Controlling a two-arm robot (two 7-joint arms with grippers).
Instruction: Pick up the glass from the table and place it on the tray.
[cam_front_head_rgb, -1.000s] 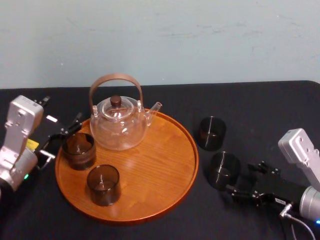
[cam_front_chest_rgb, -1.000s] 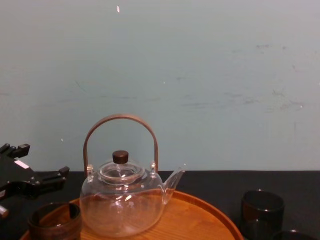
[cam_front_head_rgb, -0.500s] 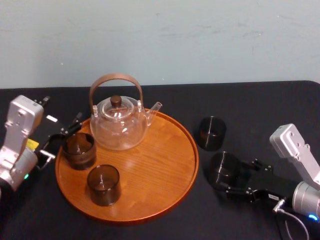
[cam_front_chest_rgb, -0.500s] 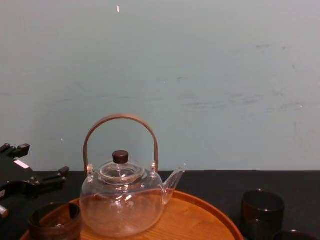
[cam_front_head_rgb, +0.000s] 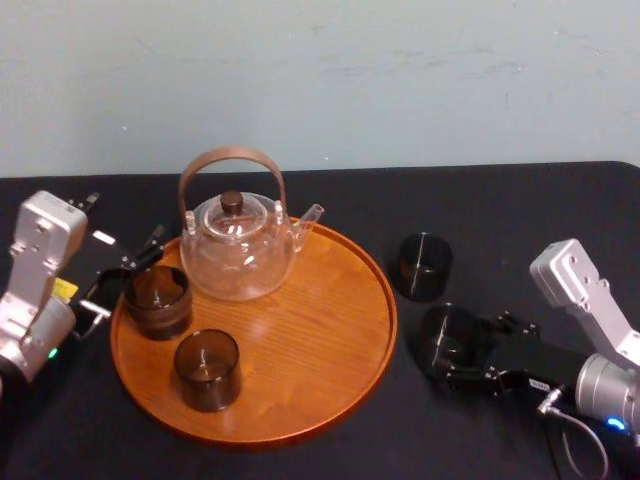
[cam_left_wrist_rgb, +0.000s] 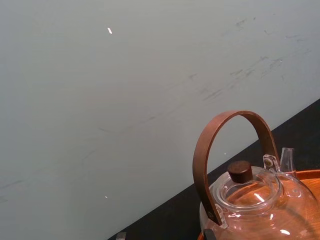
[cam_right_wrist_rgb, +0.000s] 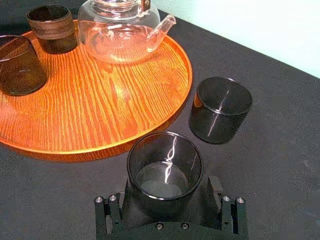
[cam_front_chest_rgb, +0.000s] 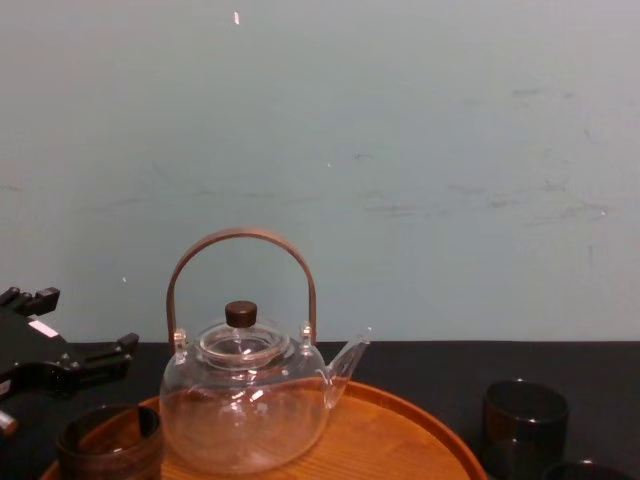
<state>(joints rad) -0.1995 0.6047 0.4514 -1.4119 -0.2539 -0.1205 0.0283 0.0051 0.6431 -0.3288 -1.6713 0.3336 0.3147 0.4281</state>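
A plain pale blue-green wall rises behind the far edge of the black-covered table. Its paint carries faint dark scuffs and thin scratches, and a small white fleck sits high up. The light falls soft and even

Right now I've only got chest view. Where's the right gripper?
Observer: The right gripper is around the nearer glass, right of the tray.
Operator: Lifted?
Observer: Not that I can see; head view shows it standing on the table.
Operator: How many glasses on the tray?
Observer: Two: the banded glass by the left gripper, and a plain glass toward the tray's near edge.
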